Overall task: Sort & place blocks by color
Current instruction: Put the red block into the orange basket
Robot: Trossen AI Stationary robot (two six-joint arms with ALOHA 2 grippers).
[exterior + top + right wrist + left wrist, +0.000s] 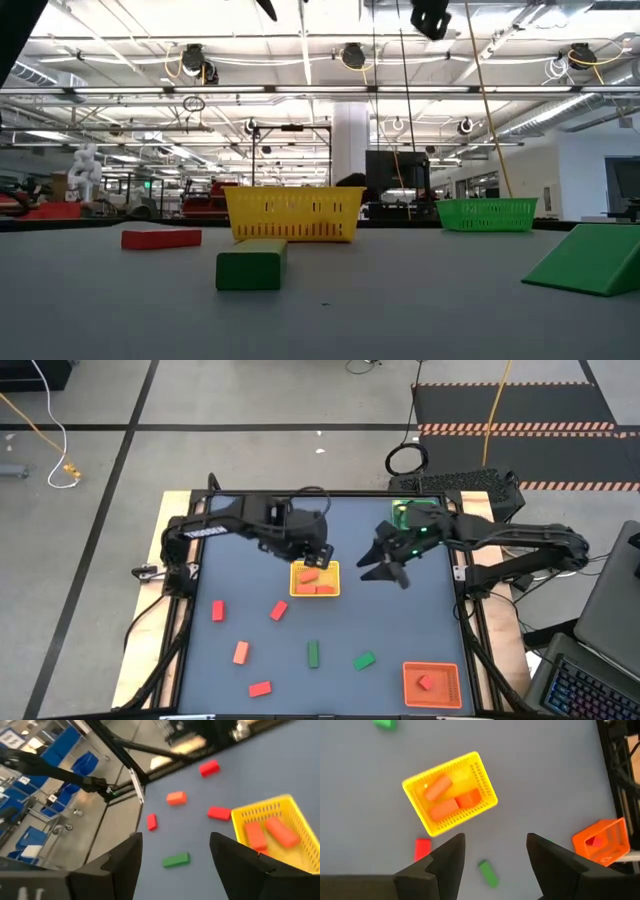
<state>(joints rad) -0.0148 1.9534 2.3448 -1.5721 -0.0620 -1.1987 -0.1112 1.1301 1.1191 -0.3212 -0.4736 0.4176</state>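
Observation:
My left gripper [318, 557] [495, 851] hovers open above the far edge of the yellow tray [315, 580] [450, 792], holding nothing. Three orange-red blocks [447, 800] lie in that tray. My right gripper [385, 568] [175, 851] is open and empty in the air just right of it. On the near half of the table lie red blocks [218, 610] [278, 611] [260, 688], an orange-red block [241, 652] and two green blocks [313, 653] [364, 659]. One red block [426, 681] sits in the orange tray [432, 682].
A green tray [415, 515] [487, 213] stands at the far right, partly under my right arm. The orange tray is in the near right corner. In the low view, both grippers show only at the top [268, 8] [430, 18], well above the table.

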